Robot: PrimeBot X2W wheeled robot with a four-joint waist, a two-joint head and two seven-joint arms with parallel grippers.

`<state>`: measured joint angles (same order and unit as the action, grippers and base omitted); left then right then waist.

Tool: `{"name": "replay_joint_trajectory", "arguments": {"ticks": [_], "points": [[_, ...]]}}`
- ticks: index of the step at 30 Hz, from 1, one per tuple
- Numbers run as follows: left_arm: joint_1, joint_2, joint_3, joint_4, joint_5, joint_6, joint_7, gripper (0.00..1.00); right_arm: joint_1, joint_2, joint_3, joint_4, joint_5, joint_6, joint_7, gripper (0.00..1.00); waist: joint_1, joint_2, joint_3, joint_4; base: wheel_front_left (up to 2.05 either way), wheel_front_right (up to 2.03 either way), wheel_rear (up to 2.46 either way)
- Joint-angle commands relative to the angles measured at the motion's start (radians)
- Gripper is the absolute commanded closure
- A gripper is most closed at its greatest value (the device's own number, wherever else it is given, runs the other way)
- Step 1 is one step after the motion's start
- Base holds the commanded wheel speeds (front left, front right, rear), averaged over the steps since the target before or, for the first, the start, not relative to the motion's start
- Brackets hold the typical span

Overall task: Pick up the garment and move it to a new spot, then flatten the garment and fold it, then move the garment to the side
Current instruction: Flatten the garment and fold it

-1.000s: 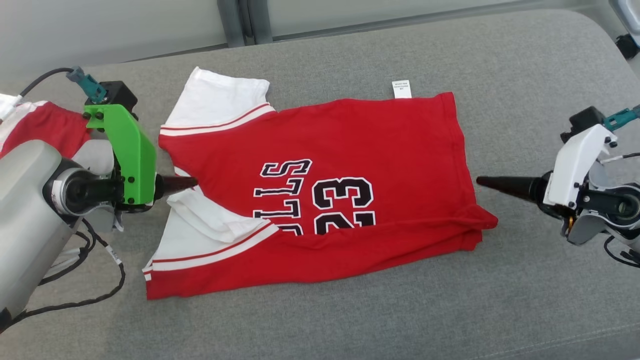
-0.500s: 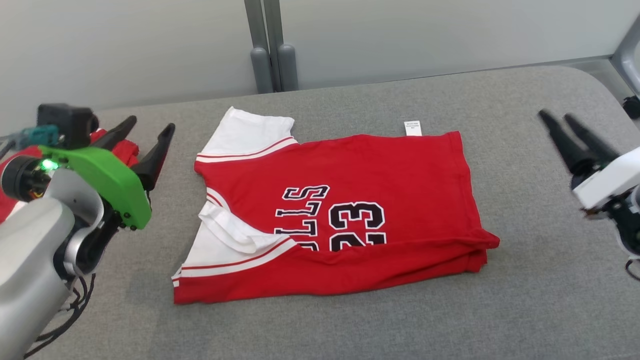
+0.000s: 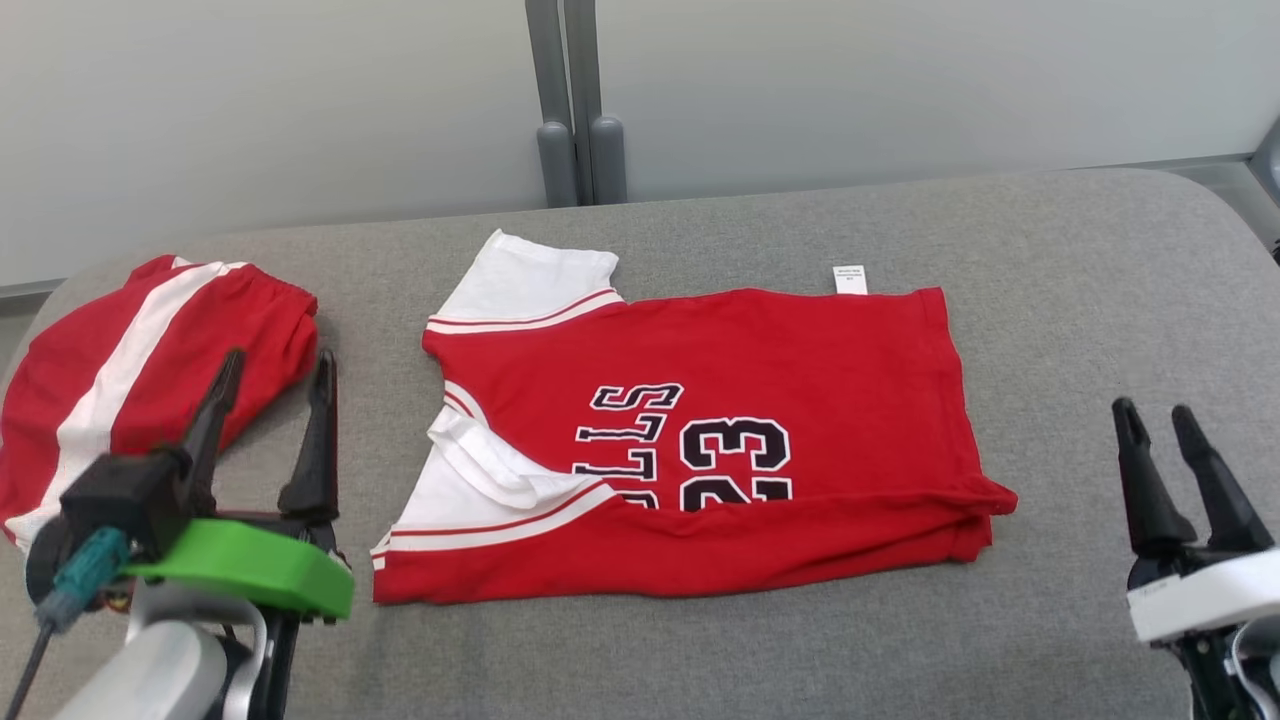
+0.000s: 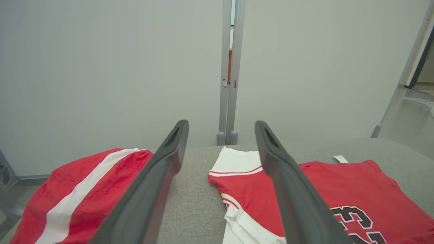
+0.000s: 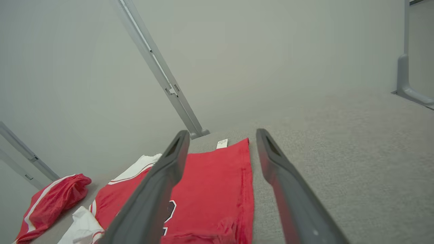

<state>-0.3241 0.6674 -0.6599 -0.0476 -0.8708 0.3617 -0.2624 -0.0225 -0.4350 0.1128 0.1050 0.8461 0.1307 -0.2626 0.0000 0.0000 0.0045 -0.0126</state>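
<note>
— Between your two grippers, where does the shirt lie?
— Flat on the grey woven cushion (image 3: 1100,290), about the middle: the red fabric jersey with white sleeves and black-and-white numerals (image 3: 830,400). Its long axis runs across you, left to right. The collar and sleeves point toward your green-shelled left gripper (image 3: 280,358) and the hem toward your white-shelled right gripper (image 3: 1154,410).
— Is either of them holding anything?
— No. Both have their dark fingers spread wide with nothing between them. Both are clear of the cloth, back toward your near edge.
— Which arm is nearer?
— The left, I'd judge: its fingertips sit near the sleeve end, while the right is further off the hem corner. Mind the crumpled red shorts with a white stripe (image 3: 130,370) just beside the left fingers, on the outer side.
— How will it handle?
— Soft and limp. The near long edge looks doubled over, cutting the numerals in half. The two layers there could slide apart if you pinch only the top one. A small white label (image 3: 850,279) pokes out at the far hem corner. The cushion's weave looks grippy, so lift rather than drag.
</note>
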Motion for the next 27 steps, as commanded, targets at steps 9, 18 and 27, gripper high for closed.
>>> {"name": "replay_joint_trajectory", "arguments": {"ticks": [9, 18, 27], "points": [[0.247, -0.122, 0.138, -0.012, 0.164, -0.075, -0.003, 0.00, 0.069, 0.036, 0.052, 0.062, -0.092, 0.000, 0.019, 0.00, 0.0000, 0.0000, 0.014, -0.002, 0.00, 0.00, 0.00], [0.206, -0.172, 0.079, 0.198, 0.072, -0.178, 0.107, 0.00, -0.105, 0.028, 0.228, 0.301, -0.102, 0.000, 0.155, 0.00, 0.0000, 0.0000, 0.049, -0.006, 0.00, 0.00, 0.00], [0.093, -0.237, 0.013, 0.434, 0.060, -0.260, 0.191, 0.00, -0.220, 0.044, 0.338, 0.467, -0.075, 0.000, 0.150, 0.00, 0.0000, 0.0000, 0.086, 0.002, 0.00, 0.00, 0.00]]}}
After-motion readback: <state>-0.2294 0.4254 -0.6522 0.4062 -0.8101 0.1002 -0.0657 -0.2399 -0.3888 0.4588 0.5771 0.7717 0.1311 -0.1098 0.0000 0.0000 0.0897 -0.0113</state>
